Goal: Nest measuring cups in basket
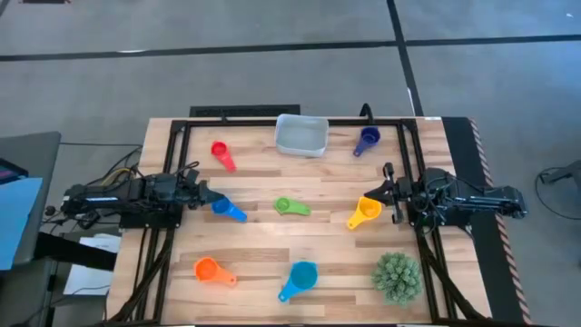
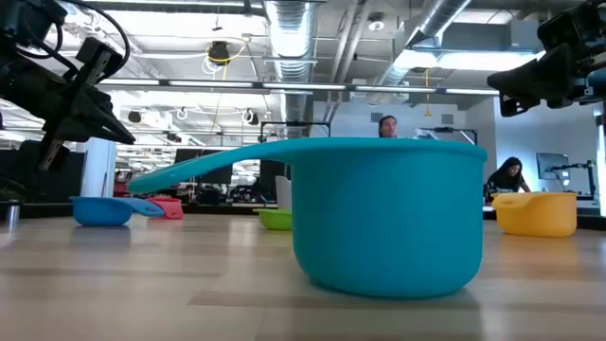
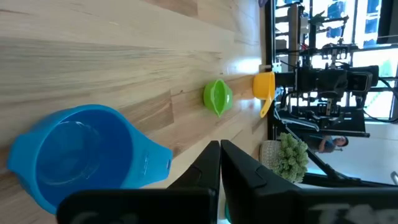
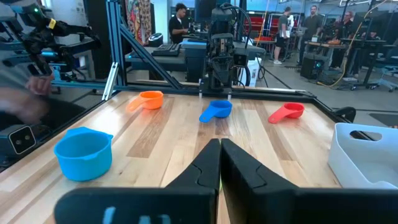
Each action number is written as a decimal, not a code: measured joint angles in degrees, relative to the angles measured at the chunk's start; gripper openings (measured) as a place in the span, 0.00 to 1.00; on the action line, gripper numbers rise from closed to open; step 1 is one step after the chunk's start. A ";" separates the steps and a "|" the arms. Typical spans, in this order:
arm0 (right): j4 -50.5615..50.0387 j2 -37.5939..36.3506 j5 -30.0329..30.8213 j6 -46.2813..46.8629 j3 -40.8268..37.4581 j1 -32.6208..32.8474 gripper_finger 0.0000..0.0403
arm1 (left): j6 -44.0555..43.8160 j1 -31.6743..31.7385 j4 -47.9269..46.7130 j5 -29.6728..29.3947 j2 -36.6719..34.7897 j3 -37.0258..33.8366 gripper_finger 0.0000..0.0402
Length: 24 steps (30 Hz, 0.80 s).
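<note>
Left gripper (image 1: pixel 201 196) is closed on nothing, hovering at the table's (image 1: pixel 254 259) 9 o'clock edge; the blue cup (image 1: pixel 228 210) sits just beside it at about 4 o'clock from the tips, bowl nearest the gripper, handle running away toward 4 o'clock. Right gripper (image 1: pixel 388 193) is pinched nearly closed, also empty, at the table's 3 o'clock side, with the yellow cup (image 1: pixel 364 213) just beside it toward 8 o'clock, handle pointing at 7 o'clock. Basket (image 1: pixel 301 135) is at the table's 12 o'clock edge, roughly midway between the arms, and appears empty: nothing nested yet. The rest are scattered: pink cup (image 1: pixel 221 153) at 10–11, purple cup (image 1: pixel 366 139) at 1, green cup (image 1: pixel 290 207) at centre, orange cup (image 1: pixel 212 270) at 7, teal cup (image 1: pixel 300 279) at 6. I'd judge left arm takes blue first, right takes yellow. Cups are smooth moulded plastic, round bowls with flat tab handles, so the handle looks like the better pinch point. Basket is translucent pale plastic, rounded corners, shallow. A spiky green plant (image 1: pixel 398 275) at 5 o'clock is not part of the job.
</note>
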 joint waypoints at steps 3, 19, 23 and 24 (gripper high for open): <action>0.01 -0.01 -0.01 -0.01 0.00 0.00 0.09 | 0.01 0.01 -0.01 -0.02 -0.01 -0.02 0.00; -0.01 0.01 -0.01 -0.01 0.00 0.02 0.09 | -1.51 0.00 0.72 -0.06 0.00 -0.02 0.00; 0.01 0.01 0.03 -0.07 0.00 0.01 0.09 | 1.24 0.01 4.24 -7.34 0.01 -0.37 0.00; 0.04 -0.01 0.31 -0.59 0.00 0.01 0.09 | 1.89 0.01 4.86 -9.35 -0.02 -0.39 0.00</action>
